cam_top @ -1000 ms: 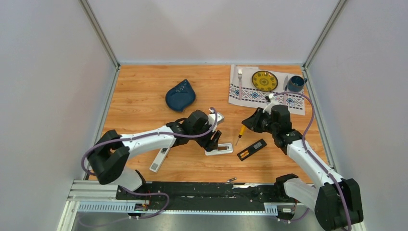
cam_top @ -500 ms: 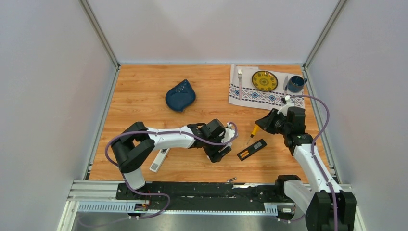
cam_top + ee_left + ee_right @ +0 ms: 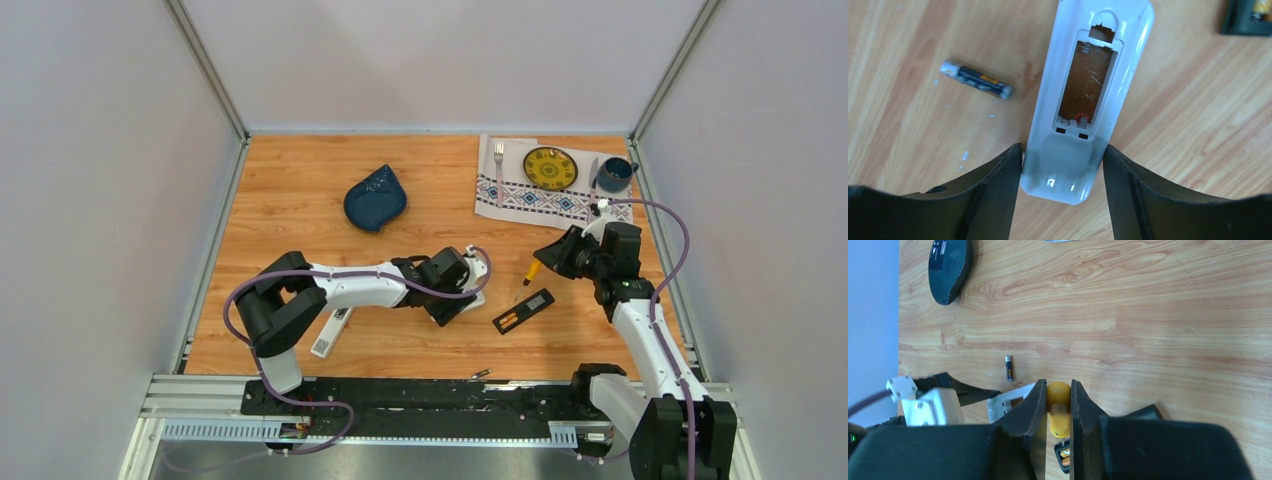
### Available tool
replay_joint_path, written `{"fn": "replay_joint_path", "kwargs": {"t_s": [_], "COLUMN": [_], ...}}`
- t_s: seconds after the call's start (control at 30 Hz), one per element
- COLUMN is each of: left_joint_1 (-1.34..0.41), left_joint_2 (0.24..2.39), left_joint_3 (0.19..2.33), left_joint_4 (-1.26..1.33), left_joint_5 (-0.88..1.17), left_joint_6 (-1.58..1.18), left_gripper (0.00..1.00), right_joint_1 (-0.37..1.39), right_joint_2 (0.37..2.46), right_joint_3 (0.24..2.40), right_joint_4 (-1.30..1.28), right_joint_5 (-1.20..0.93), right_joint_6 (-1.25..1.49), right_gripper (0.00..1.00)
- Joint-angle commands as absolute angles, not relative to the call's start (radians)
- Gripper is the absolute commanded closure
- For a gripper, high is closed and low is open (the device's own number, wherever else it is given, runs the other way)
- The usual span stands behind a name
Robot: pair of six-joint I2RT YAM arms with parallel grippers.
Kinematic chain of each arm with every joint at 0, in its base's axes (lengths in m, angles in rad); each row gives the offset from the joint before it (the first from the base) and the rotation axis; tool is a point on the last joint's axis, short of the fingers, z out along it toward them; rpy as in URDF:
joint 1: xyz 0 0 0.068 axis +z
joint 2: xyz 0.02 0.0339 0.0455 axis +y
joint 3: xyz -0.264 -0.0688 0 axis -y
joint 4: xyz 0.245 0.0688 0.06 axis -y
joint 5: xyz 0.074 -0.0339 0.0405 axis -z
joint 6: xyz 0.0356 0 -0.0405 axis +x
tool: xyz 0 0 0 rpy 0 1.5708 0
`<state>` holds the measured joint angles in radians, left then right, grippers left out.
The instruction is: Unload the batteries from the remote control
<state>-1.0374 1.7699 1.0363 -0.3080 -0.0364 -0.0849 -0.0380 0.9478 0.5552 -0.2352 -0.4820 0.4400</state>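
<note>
A white remote control (image 3: 1083, 100) lies back up on the wood, its battery compartment open and bare. My left gripper (image 3: 1063, 155) is part open around its near end, one finger at each side. One dark grey battery (image 3: 976, 86) lies loose on the table just left of it, and shows again as a battery (image 3: 1008, 367) in the right wrist view. A black remote (image 3: 524, 310) sits to the right with orange batteries (image 3: 1066, 456) in its open compartment. My right gripper (image 3: 1058, 390) is shut on the orange-handled screwdriver (image 3: 1058, 412), held above the black remote's far end.
A second grey-white remote (image 3: 330, 333) lies by the left arm near the front edge. A blue leaf-shaped dish (image 3: 375, 198) sits at the back centre. At the back right, a patterned cloth (image 3: 510, 195) carries a fork (image 3: 499, 160), a yellow plate (image 3: 550, 168) and a blue mug (image 3: 615, 174).
My left gripper has moved down, settling over the white remote. My right gripper has carried the screwdriver to the right, away from the white remote.
</note>
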Motion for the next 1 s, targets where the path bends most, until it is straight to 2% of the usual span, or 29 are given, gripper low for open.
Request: {"fn": "replay_joint_path", "kwargs": {"t_s": [0.0,0.27,0.53,0.7,0.97], "left_joint_1": [-0.948,-0.819,-0.81,-0.813,-0.891], "left_joint_2": [1.789,1.804,1.807,1.686,1.499], "left_joint_3": [0.997,1.038,1.072,1.045,0.999], "left_joint_4": [-0.318,-0.319,-0.334,-0.328,-0.265], "left_joint_5": [-0.061,-0.005,0.038,0.058,0.066], "left_joint_6": [-0.146,-0.144,-0.11,-0.112,-0.144], "left_gripper": [0.33,0.35,0.28,0.21,0.2], "right_joint_1": [-0.043,-0.043,-0.043,-0.043,-0.043], "right_joint_2": [0.946,0.937,0.925,0.907,0.868], "right_joint_3": [0.564,0.563,0.569,0.584,0.595], "right_joint_4": [-0.204,-0.21,-0.215,-0.23,-0.253], "right_joint_5": [-0.508,-0.506,-0.506,-0.508,-0.497], "right_joint_6": [0.436,0.439,0.445,0.446,0.456], "right_gripper": [1.0,1.0,1.0,1.0,1.0]}}
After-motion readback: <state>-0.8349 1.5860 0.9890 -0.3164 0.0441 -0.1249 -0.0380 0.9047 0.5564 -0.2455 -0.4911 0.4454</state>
